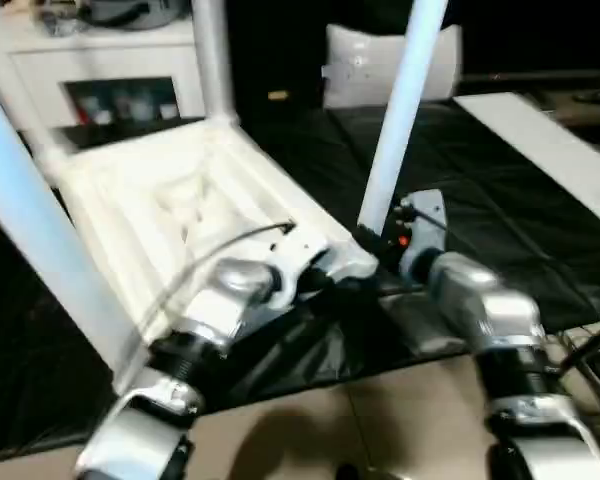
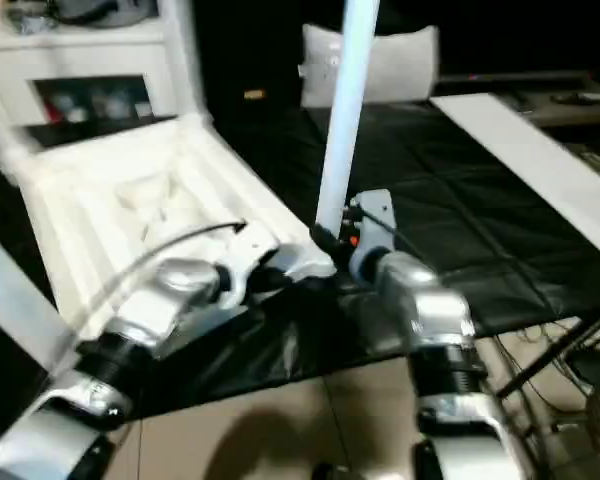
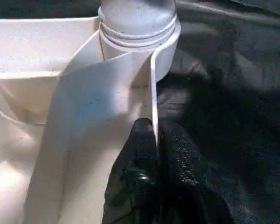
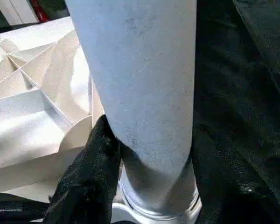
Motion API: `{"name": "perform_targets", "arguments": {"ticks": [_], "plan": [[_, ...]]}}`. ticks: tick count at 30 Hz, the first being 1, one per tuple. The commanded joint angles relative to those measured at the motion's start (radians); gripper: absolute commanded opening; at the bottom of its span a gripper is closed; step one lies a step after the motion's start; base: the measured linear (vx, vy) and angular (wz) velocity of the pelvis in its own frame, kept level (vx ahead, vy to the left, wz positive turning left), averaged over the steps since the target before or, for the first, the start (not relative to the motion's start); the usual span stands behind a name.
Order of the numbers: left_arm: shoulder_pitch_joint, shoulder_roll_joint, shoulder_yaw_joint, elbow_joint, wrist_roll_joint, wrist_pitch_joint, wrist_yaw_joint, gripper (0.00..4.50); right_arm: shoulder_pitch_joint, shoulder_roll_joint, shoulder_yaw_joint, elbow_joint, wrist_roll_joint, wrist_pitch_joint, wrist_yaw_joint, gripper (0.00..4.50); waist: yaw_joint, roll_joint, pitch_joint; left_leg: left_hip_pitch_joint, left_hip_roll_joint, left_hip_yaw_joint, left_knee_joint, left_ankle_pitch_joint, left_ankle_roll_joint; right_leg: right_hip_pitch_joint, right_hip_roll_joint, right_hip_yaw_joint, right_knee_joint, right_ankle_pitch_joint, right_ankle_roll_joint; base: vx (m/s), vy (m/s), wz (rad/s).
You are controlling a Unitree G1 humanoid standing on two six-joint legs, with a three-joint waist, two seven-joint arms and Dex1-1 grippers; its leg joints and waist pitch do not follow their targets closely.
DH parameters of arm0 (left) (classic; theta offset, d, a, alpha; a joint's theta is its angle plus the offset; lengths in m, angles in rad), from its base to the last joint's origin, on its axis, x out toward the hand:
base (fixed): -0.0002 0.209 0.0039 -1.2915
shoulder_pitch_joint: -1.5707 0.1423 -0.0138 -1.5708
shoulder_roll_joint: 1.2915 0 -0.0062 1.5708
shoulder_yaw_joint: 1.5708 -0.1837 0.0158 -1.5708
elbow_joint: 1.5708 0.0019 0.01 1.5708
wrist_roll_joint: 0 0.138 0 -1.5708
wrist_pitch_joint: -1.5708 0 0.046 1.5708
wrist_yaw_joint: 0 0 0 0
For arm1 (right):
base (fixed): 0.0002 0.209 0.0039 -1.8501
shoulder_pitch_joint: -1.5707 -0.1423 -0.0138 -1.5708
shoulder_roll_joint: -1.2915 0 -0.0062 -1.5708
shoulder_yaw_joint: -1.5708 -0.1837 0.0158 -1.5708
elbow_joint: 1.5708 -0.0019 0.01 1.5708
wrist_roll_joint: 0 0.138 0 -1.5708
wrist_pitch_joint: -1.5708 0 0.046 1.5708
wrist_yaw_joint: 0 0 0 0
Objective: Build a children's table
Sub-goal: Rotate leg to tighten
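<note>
left fingers (image 3: 151, 140) pinch top (image 1: 180, 200) rim | right fingers (image 4: 91, 163) around leg (image 1: 395, 130)

The white plastic ribbed table top (image 1: 195, 215) lies underside up on the black-covered surface (image 1: 480, 190), toward its left part. A long white tapered tube leg (image 1: 400, 110) stands in the top's near right corner socket, another leg (image 1: 212, 55) at the far right corner, a third (image 1: 35, 235) at the near left. Behind the surface sit a white cushion (image 2: 380, 60) and, further left, a white shelf unit (image 1: 110, 70). A long white board (image 2: 525, 150) lies along the surface's right side.
</note>
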Motion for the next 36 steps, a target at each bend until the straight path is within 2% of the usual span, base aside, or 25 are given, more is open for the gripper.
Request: {"name": "perform_targets", "arguments": {"ticks": [1,2,3,4,5,7,9,10,12,13,14,17,18,20,21,22,27,31,32,36], "plan": [[-0.016,-0.010,-0.023,-0.022,0.007,-0.033,-0.014,0.00,0.010,0.019,0.023,-0.009,0.003,-0.004,0.034,2.51,-0.006,-0.005,-0.065,-0.002,-0.034,0.015,-0.040,-0.353,0.049,0.046,-0.040,-0.010,-0.134,-0.732,0.110,0.000,0.000,0.00],[-0.012,-0.001,-0.026,-0.021,0.012,-0.038,-0.019,0.00,0.016,0.018,0.020,-0.021,0.010,-0.002,0.052,2.67,-0.008,0.002,-0.067,-0.008,-0.014,0.003,-0.055,-0.362,0.048,0.057,-0.037,-0.011,-0.126,-0.658,0.101,0.000,0.000,0.00],[-0.010,0.006,-0.026,-0.020,0.013,-0.044,-0.022,0.00,0.023,0.013,0.020,-0.031,0.014,-0.007,0.070,2.71,-0.010,0.006,-0.066,-0.010,-0.003,-0.002,-0.062,-0.381,0.047,0.061,-0.037,-0.009,-0.120,-0.626,0.091,0.000,0.000,0.00],[-0.008,0.017,-0.025,-0.016,0.007,-0.065,-0.028,0.00,0.034,-0.003,0.025,-0.044,0.021,-0.015,0.098,2.71,-0.010,0.008,-0.067,-0.008,0.010,-0.010,-0.074,-0.412,0.047,0.061,-0.039,0.007,-0.106,-0.570,0.063,0.000,0.000,0.00],[-0.006,0.022,-0.025,-0.017,0.005,-0.074,-0.034,0.00,0.038,-0.013,0.028,-0.049,0.024,-0.015,0.112,2.85,-0.011,0.006,-0.067,-0.007,0.011,-0.010,-0.076,-0.420,0.046,0.058,-0.040,0.011,-0.103,-0.555,0.049,0.000,0.000,0.00],[0.007,0.049,-0.033,-0.024,-0.001,-0.115,-0.067,0.00,0.065,-0.073,0.049,-0.070,0.033,-0.034,0.191,3.08,-0.007,0.001,-0.069,-0.011,-0.002,-0.008,-0.074,-0.390,0.045,0.059,-0.046,0.017,-0.095,-0.540,0.018,0.000,0.000,0.00],[0.009,0.054,-0.036,-0.025,0.000,-0.124,-0.074,0.00,0.069,-0.084,0.050,-0.073,0.035,-0.039,0.204,3.27,-0.002,0.000,-0.070,-0.017,-0.001,-0.006,-0.076,-0.354,0.051,0.059,-0.048,0.026,-0.088,-0.515,-0.003,0.000,0.000,0.00],[0.013,0.060,-0.038,-0.028,0.000,-0.131,-0.085,0.00,0.074,-0.097,0.050,-0.078,0.039,-0.040,0.223,3.27,-0.002,-0.001,-0.071,-0.025,0.000,-0.006,-0.078,-0.333,0.053,0.062,-0.047,0.029,-0.082,-0.502,-0.015,0.000,0.000,0.00],[0.023,0.085,-0.043,-0.038,-0.004,-0.150,-0.125,0.00,0.087,-0.141,0.030,-0.095,0.061,-0.045,0.291,3.27,0.005,0.000,-0.075,-0.026,0.003,-0.004,-0.077,-0.290,0.058,0.063,-0.050,0.039,-0.075,-0.459,-0.039,0.000,0.000,0.00],[0.029,0.109,-0.052,-0.041,-0.005,-0.174,-0.154,0.00,0.096,-0.187,0.026,-0.110,0.070,-0.051,0.361,3.54,0.012,-0.003,-0.075,-0.028,0.005,-0.003,-0.077,-0.272,0.064,0.063,-0.050,0.043,-0.070,-0.438,-0.053,0.000,0.000,0.00],[0.030,0.116,-0.055,-0.040,-0.006,-0.184,-0.165,0.00,0.100,-0.201,0.029,-0.116,0.072,-0.053,0.383,3.54,0.021,-0.006,-0.076,-0.030,0.002,0.000,-0.075,-0.252,0.071,0.063,-0.048,0.050,-0.064,-0.423,-0.060,0.000,0.000,0.00],[0.036,0.153,-0.078,-0.044,-0.008,-0.208,-0.236,0.00,0.113,-0.269,0.044,-0.143,0.087,-0.042,0.483,3.74,0.040,-0.014,-0.080,-0.039,-0.006,0.006,-0.069,-0.185,0.089,0.061,-0.045,0.064,-0.048,-0.409,-0.074,0.000,0.000,0.00],[0.037,0.169,-0.086,-0.046,-0.008,-0.220,-0.265,0.00,0.114,-0.291,0.048,-0.143,0.086,-0.046,0.506,3.98,0.046,-0.012,-0.080,-0.036,-0.005,0.007,-0.069,-0.176,0.095,0.058,-0.045,0.065,-0.048,-0.409,-0.076,0.000,0.000,0.00],[0.040,0.200,-0.101,-0.048,-0.010,-0.254,-0.324,0.00,0.115,-0.330,0.057,-0.144,0.084,-0.053,0.551,4.06,0.059,-0.012,-0.079,-0.034,-0.004,0.010,-0.067,-0.159,0.092,0.055,-0.044,0.066,-0.046,-0.423,-0.080,0.000,0.000,0.00],[0.042,0.226,-0.113,-0.055,-0.019,-0.280,-0.389,0.00,0.121,-0.368,0.072,-0.155,0.090,-0.050,0.611,4.06,0.061,-0.012,-0.079,-0.035,-0.004,0.010,-0.067,-0.157,0.091,0.054,-0.043,0.068,-0.045,-0.423,-0.080,0.000,0.000,0.00],[0.042,0.226,-0.113,-0.055,-0.019,-0.280,-0.389,0.00,0.121,-0.368,0.072,-0.155,0.090,-0.050,0.611,4.06,0.063,-0.015,-0.080,-0.037,-0.004,0.010,-0.067,-0.154,0.091,0.057,-0.043,0.067,-0.043,-0.421,-0.078,0.000,0.000,0.00],[0.045,0.271,-0.138,-0.088,-0.061,-0.306,-0.544,0.00,0.150,-0.426,0.120,-0.206,0.114,-0.042,0.764,4.06,0.086,-0.008,-0.078,-0.028,0.006,0.012,-0.072,-0.158,0.079,0.051,-0.041,0.069,-0.040,-0.422,-0.084,0.000,0.000,0.00],[0.044,0.282,-0.156,-0.099,-0.068,-0.305,-0.587,0.00,0.153,-0.431,0.138,-0.213,0.127,-0.030,0.799,3.75,0.103,-0.009,-0.077,-0.021,0.009,0.016,-0.074,-0.176,0.065,0.046,-0.041,0.074,-0.040,-0.427,-0.090,0.000,0.000,0.00],[0.042,0.282,-0.161,-0.104,-0.074,-0.299,-0.605,0.00,0.154,-0.429,0.145,-0.214,0.135,-0.025,0.814,3.54,0.105,-0.009,-0.077,-0.021,0.009,0.016,-0.075,-0.180,0.063,0.048,-0.041,0.075,-0.040,-0.431,-0.088,0.000,0.000,0.00],[0.037,0.282,-0.166,-0.113,-0.082,-0.296,-0.634,0.00,0.160,-0.424,0.168,-0.225,0.144,-0.011,0.847,3.33,0.111,-0.010,-0.079,-0.024,0.007,0.017,-0.075,-0.165,0.062,0.049,-0.041,0.079,-0.037,-0.418,-0.087,0.000,0.000,0.00]]}}
